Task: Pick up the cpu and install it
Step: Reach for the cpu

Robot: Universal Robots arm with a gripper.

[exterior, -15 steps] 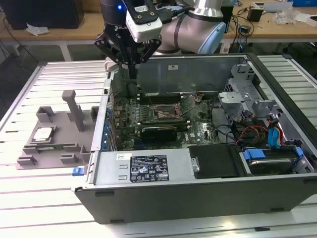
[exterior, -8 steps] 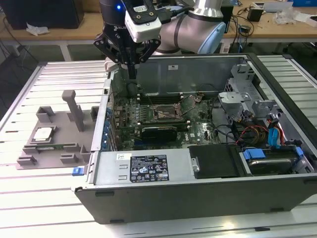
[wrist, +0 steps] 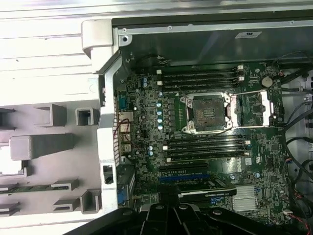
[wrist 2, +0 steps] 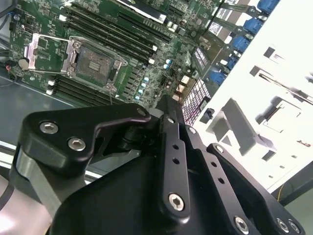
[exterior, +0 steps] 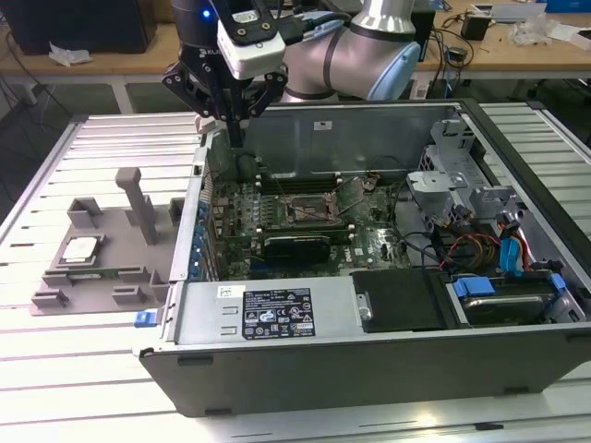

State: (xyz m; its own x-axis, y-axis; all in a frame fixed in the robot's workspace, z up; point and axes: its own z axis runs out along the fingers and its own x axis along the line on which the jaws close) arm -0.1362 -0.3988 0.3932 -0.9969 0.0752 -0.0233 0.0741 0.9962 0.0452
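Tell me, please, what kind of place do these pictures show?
Probably a robotics lab or workshop: a robot arm reaches over an open computer case on a slatted metal table, and cluttered wooden workbenches stand behind.

Cpu point(exterior: 81, 248): silvery-grey top, paler rim. Tray point(exterior: 115, 242): plain matte grey. Table point(exterior: 74, 388): off-white, ribbed in parallel slats. Case point(exterior: 388, 365): dull grey metal, with a white label point(exterior: 277, 314) in black print. Motherboard point(wrist: 146, 122): green, dotted with pale blue capacitors; memory slots point(wrist: 200, 77) black, one long slot point(wrist: 183, 177) blue. Cables point(exterior: 512, 249): blue, with red and orange wires beside them. Clip point(exterior: 141, 318): bright blue. Gripper point(exterior: 235, 138): black. Arm point(exterior: 388, 65): silver with a pale blue joint cap.
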